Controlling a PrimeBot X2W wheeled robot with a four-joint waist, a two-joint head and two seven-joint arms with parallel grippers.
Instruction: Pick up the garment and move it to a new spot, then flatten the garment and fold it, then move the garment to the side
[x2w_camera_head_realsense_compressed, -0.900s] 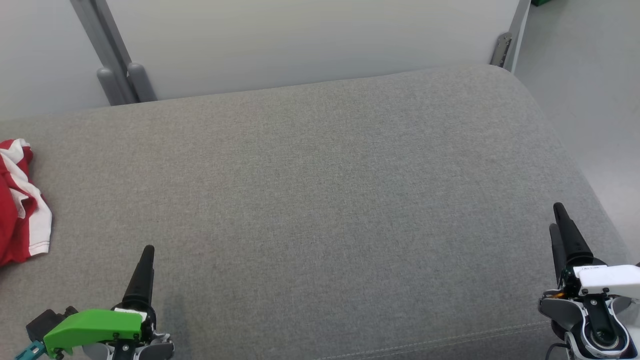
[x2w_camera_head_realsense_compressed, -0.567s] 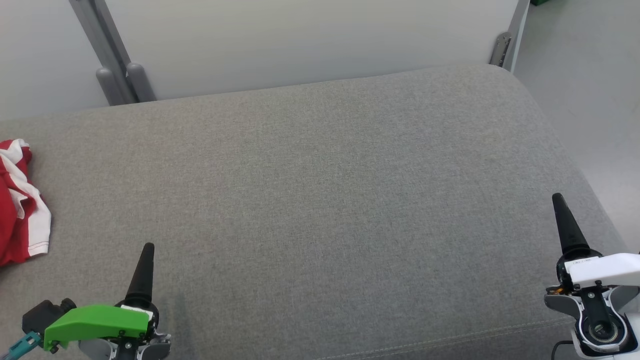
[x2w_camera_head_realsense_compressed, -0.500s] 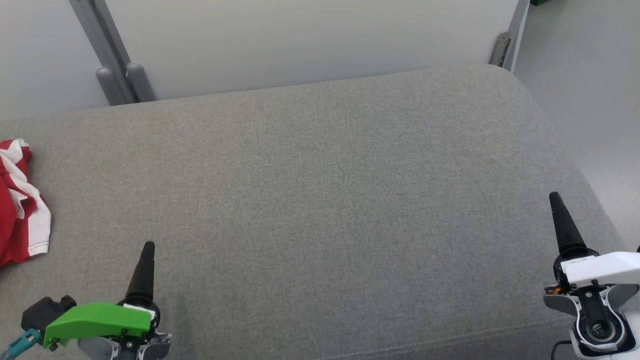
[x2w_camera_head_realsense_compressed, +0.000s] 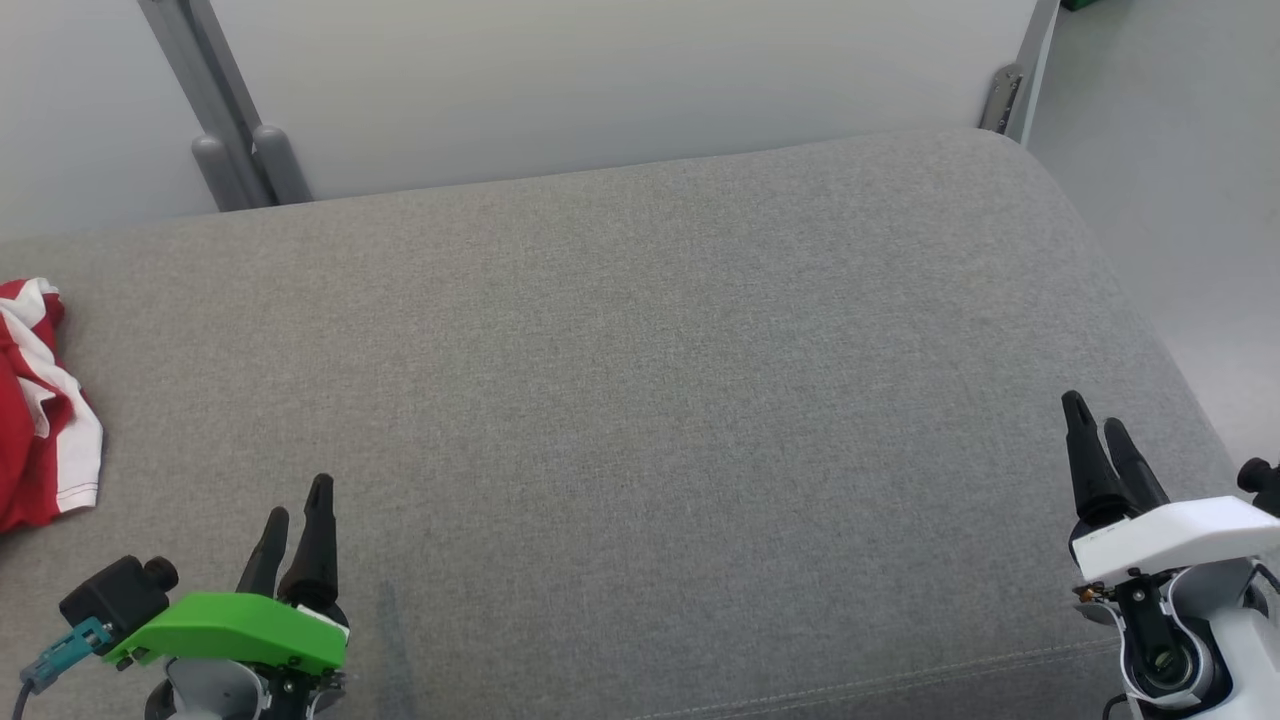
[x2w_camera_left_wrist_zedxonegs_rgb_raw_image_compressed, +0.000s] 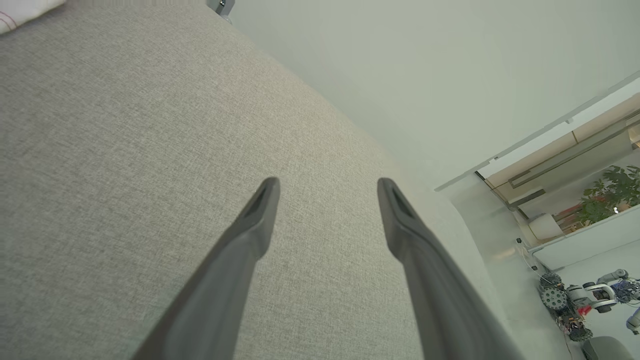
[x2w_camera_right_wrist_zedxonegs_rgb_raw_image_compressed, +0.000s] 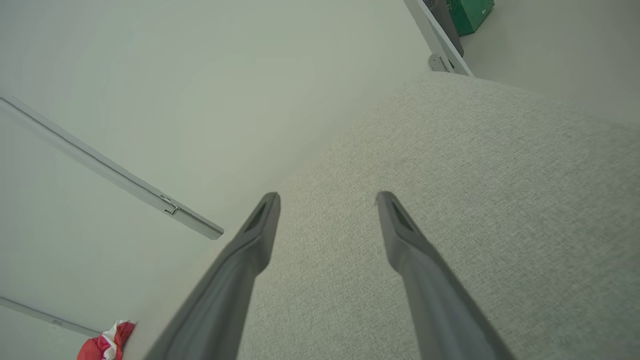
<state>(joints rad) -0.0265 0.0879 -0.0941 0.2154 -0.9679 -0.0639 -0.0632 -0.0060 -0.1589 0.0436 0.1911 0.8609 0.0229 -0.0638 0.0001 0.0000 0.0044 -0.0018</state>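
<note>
- The garment (x2w_camera_head_realsense_compressed: 40, 400) lies bunched at the far left edge of the head view, about halfway down. It is a crumpled red heap with white striped folds and a white hem.
- It rests on the grey fabric cushion (x2w_camera_head_realsense_compressed: 650, 380), and part of it is cut off by the frame edge.
- In the right wrist view the same red and white bundle (x2w_camera_right_wrist_zedxonegs_rgb_raw_image_compressed: 107, 342) sits small in the bottom left corner, well apart from the fingers.
- A pale scrap with a thin red line in the top left corner of the left wrist view (x2w_camera_left_wrist_zedxonegs_rgb_raw_image_compressed: 25, 7) may be the garment's hem; too little of it shows to be sure.
- The left gripper (x2w_camera_head_realsense_compressed: 297, 500) is at the lower left of the head view, under a green cover (x2w_camera_head_realsense_compressed: 230, 625). Its jaws are spread with nothing between them and point up the frame.
- In its own wrist view the left gripper (x2w_camera_left_wrist_zedxonegs_rgb_raw_image_compressed: 325, 185) hangs over bare cushion with a wide gap between the fingers.
- The right gripper (x2w_camera_head_realsense_compressed: 1093, 413) is at the lower right, above a white housing (x2w_camera_head_realsense_compressed: 1180, 535). Its jaws are also spread and hold nothing.
- In the right wrist view the right gripper (x2w_camera_right_wrist_zedxonegs_rgb_raw_image_compressed: 326, 197) points across the cushion toward a pale wall (x2w_camera_right_wrist_zedxonegs_rgb_raw_image_compressed: 200, 100).
- Both grippers are well apart from the garment, the left one nearer.
- A grey metal post (x2w_camera_head_realsense_compressed: 200, 90) stands at the upper left, behind the cushion.
</note>
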